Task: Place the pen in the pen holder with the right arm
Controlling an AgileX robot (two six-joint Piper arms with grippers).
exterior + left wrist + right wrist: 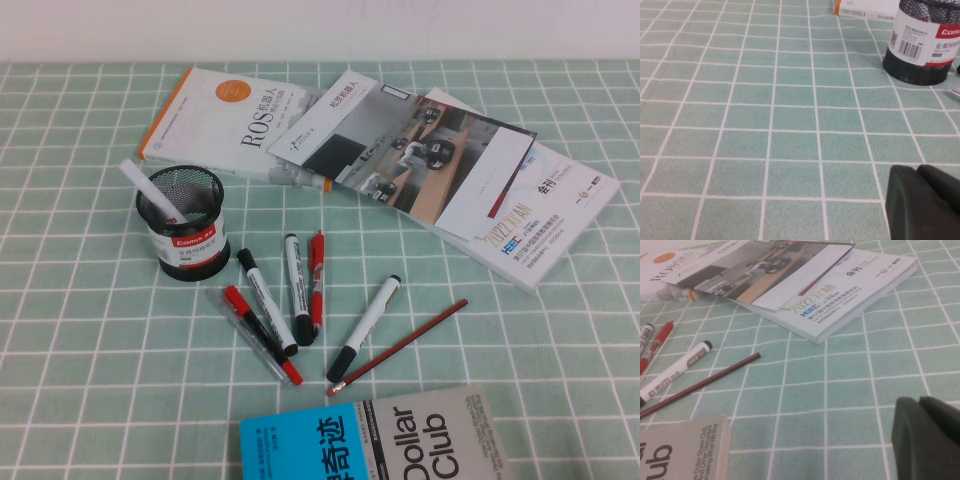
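Three white markers with black caps lie on the green checked cloth: two side by side (pixel 267 300) (pixel 296 288) and one further right (pixel 364 314), which also shows in the right wrist view (pixel 675 372). The black mesh pen holder (pixel 185 235) stands upright to their left with a white stick in it; it also shows in the left wrist view (pixel 922 45). Neither arm shows in the high view. My right gripper (pixel 920 401) is shut and empty, low over the cloth, well apart from the markers. My left gripper (pixel 917 169) is shut and empty, short of the holder.
A red marker (pixel 316 275), a red-capped pen (pixel 258 335) and a thin red pencil (pixel 400 345) lie among the markers. Books and magazines (pixel 420 150) lie at the back. A blue and grey book (pixel 380 445) lies at the front edge.
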